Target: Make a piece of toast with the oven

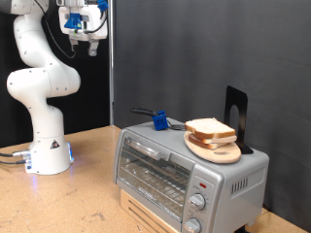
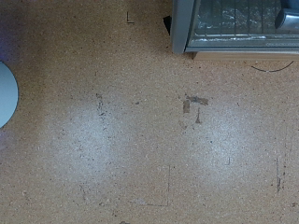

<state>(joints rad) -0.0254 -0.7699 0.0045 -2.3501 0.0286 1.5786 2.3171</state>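
The toaster oven [image 1: 190, 170], door shut, carries the bread slices [image 1: 209, 128] on a wooden plate [image 1: 216, 149], untouched; the tool [image 1: 82, 37] hangs high, empty, apparently released.

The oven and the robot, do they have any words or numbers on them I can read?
No text can be read anywhere.
The oven: marks around its knobs are too small and blurred.
Robot base: a small dark triangle sign, unreadable.
The tool, the toast: no writing shows.
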